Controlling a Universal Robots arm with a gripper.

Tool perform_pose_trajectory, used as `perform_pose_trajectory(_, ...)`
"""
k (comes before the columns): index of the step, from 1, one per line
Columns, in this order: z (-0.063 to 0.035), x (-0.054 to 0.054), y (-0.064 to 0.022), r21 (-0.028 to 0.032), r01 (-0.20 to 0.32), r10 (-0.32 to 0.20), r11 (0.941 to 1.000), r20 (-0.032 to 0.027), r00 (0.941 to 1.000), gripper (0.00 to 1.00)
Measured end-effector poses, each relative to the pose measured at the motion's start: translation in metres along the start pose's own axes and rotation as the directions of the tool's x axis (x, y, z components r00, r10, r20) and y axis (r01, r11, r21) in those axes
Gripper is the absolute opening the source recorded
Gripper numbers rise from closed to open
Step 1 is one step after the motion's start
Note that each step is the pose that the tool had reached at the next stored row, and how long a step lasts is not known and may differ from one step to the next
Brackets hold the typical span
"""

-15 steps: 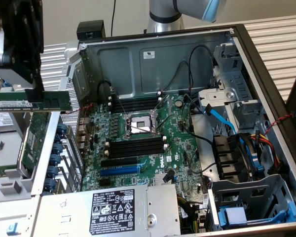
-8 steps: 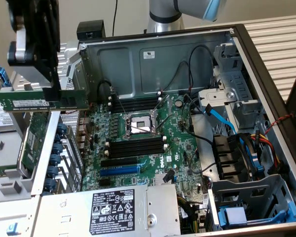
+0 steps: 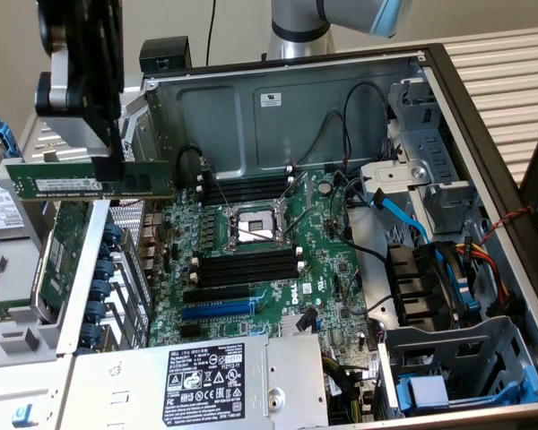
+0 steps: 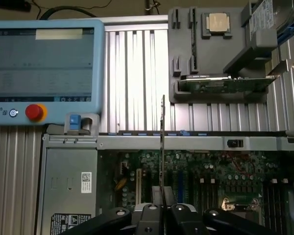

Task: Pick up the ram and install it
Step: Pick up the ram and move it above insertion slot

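Ribbed aluminium table point(image 3: 507, 85) carries an open grey metal computer case point(image 3: 278, 112) lying on its side, with a green motherboard point(image 3: 336, 269) exposed inside. The black two-finger gripper point(image 3: 117, 172) hangs above the case's edge at the exterior view's left, its fingers clamped together on the long, thin green ram point(image 3: 63, 184) with black chips and a white label strip. The ram is held level in the air, well apart from the black memory slots with white end clips point(image 3: 247, 266). In the wrist view the ram point(image 4: 162, 147) stands edge-on out of the gripper point(image 4: 162, 206). Beyond it lie a blue-framed teach pendant point(image 4: 44, 58) and a grey holder tray point(image 4: 186, 54) bearing a green expansion card point(image 4: 225, 85).
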State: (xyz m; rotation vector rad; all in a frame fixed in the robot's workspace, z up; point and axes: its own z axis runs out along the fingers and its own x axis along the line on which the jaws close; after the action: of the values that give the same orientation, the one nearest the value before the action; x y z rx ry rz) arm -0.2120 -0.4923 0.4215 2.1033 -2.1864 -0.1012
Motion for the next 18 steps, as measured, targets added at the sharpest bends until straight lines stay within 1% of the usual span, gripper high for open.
perform_pose_trajectory(5, -0.0026, -0.001, -0.0219, 0.0001, 0.000, 0.000, 1.0000, -0.0011, 1.0000, 0.13)
perform_pose_trajectory(6, -0.0031, -0.001, -0.0255, 0.0004, -0.001, 0.001, 1.0000, -0.0032, 1.0000, 0.13)
perform_pose_trajectory(8, -0.0040, -0.002, -0.0330, 0.0026, -0.002, 0.002, 1.0000, -0.0139, 0.9999, 0.13)
perform_pose_trajectory(11, -0.0049, -0.003, -0.0427, 0.0104, -0.004, 0.005, 0.9999, -0.0339, 0.9994, 0.13)
perform_pose_trajectory(12, -0.0052, -0.004, -0.0456, 0.0135, -0.005, 0.006, 0.9999, -0.0384, 0.9992, 0.13)
perform_pose_trajectory(13, -0.0056, -0.005, -0.0479, 0.0176, -0.005, 0.006, 0.9998, -0.0389, 0.9992, 0.13)
perform_pose_trajectory(16, -0.0066, -0.008, -0.0556, 0.0334, -0.006, 0.007, 0.9994, -0.0385, 0.9992, 0.13)
perform_pose_trajectory(18, -0.0071, -0.012, -0.0612, 0.0423, -0.006, 0.008, 0.9991, -0.0390, 0.9992, 0.13)
